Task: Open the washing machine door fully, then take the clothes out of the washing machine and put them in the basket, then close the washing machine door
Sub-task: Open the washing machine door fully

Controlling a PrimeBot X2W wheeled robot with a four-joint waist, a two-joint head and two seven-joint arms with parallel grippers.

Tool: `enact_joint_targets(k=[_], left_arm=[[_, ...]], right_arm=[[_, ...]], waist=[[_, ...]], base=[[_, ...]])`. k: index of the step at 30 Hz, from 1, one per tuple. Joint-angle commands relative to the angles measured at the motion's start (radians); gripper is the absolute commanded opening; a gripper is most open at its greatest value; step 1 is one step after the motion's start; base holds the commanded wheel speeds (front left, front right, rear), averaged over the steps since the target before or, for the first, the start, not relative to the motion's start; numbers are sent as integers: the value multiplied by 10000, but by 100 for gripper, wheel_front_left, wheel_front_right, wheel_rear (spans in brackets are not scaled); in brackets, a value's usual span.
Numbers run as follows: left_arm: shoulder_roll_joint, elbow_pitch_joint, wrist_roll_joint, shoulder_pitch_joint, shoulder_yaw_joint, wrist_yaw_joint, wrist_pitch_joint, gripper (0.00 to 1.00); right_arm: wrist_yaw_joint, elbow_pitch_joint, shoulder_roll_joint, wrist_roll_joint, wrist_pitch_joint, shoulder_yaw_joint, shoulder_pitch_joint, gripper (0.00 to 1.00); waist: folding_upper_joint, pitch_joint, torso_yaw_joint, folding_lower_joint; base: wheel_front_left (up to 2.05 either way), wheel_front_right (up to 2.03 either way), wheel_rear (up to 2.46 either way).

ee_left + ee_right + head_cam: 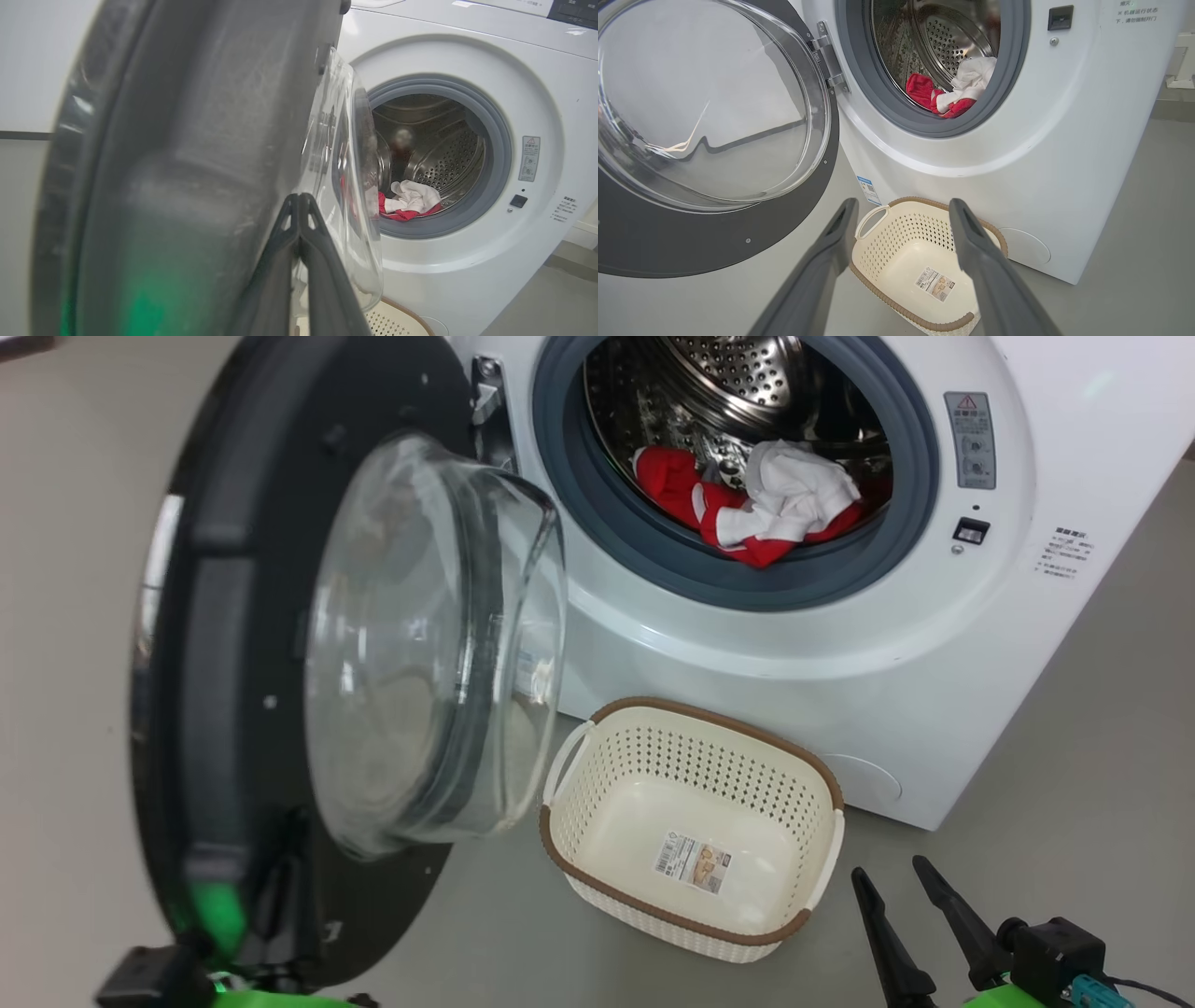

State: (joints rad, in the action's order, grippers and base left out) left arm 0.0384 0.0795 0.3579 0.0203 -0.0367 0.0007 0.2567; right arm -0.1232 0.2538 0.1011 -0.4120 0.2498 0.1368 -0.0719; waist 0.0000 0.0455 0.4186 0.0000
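Washing machine door (243, 709) stands swung wide on its hinge (485, 392) at the left of the head view, inner face toward the camera, glass bowl window (420, 644) bulging out to the right. Left claw (299, 198) is at the door's lower inner side: in its wrist view both fingers are pressed together with nothing between them, tips by the black rim just beside the glass; can't tell if they actually touch it. A green glow reflects on the door's lower rim. Basket (691, 756) sits on the floor (1074, 803) in front of the washing machine (840, 691), just right of the door's lower edge and below the opening, upright, only a paper label sticker (693, 863) on its bottom. Clothes (747, 509) are in the steel drum (738, 373), a red and white heap at the front, resting against the lower part of the grey rubber ring (597, 523). Right claw (889, 868) is at the lower right, fingers spread wide, holding nothing, just right of the basket and apart from it; its wrist view looks along the spread fingers at the basket.
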Motion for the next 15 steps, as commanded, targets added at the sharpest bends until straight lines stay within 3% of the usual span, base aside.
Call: enact_joint_targets(k=[1,15], left_arm=[[118,-144,15,398,712,71,51,0],[118,485,98,1530,3797,-491,51,0]], right_arm=[[-75,-284,174,57,120,174,478,100],[-75,-444,353,100,120,136,912,100]], waist=[[0,98,-100,0],[0,908,-507,0]], base=[[0,0,0],[0,0,0]])
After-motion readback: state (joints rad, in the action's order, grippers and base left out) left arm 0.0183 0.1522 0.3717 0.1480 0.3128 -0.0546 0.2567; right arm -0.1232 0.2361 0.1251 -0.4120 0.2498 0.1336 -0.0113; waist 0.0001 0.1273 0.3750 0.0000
